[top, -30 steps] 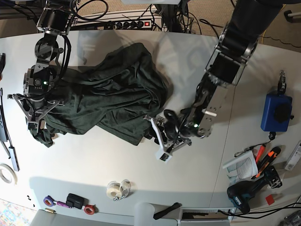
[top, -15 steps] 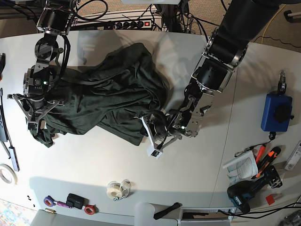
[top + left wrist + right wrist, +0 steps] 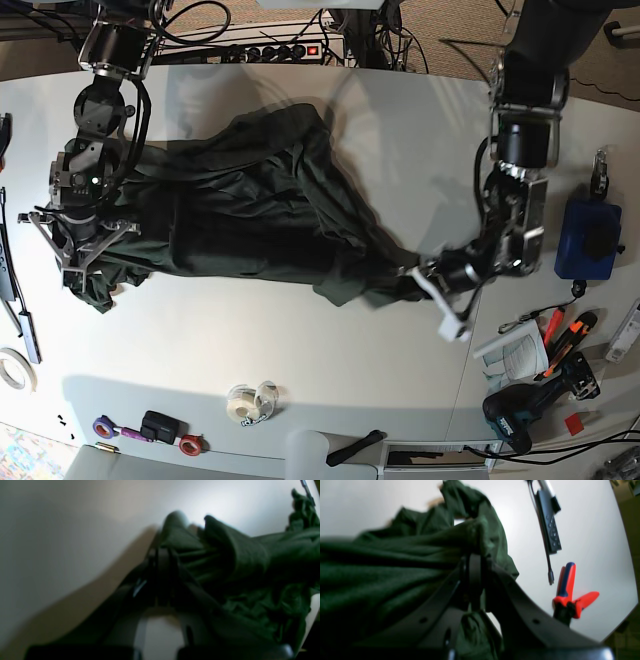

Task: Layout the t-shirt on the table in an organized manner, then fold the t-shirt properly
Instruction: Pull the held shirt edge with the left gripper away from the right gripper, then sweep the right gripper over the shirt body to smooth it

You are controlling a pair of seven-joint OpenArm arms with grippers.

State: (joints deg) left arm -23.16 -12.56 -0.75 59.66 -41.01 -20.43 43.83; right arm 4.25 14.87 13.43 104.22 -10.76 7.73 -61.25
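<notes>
Dark green t-shirt (image 3: pixel 260 215) stretched across the white desk (image 3: pixel 300 350) between both arms, bunched and creased in the middle, tapering to a narrow pulled tail at the base view's right. Lying on the desk's left panel, tail reaching close to the thin seam.

Left hand (image 3: pixel 432 282), at that view's right, clamped tight on the tail of the shirt; in the left wrist view (image 3: pixel 163 555) fingers pressed together with folds of green cloth (image 3: pixel 237 562) gathered at the tips and spilling to one side. View blurred.

Right hand (image 3: pixel 82 262), at the base view's left, closed on the shirt's other end; in the right wrist view (image 3: pixel 475 557) jaws pinched on a ridge of fabric (image 3: pixel 395 562), cloth draped over and under the fingers, a loose corner hanging past the tips.

Beside that hand in the right wrist view, red-and-blue pliers (image 3: pixel 570 590) and a dark remote-like bar (image 3: pixel 548 527) with a cord, both on bare desk (image 3: pixel 595 542), apart from the shirt.

Blue pouch (image 3: pixel 585 235) near the desk's right edge, well apart from the shirt. Tape rolls (image 3: pixel 252 400) near the front edge.
</notes>
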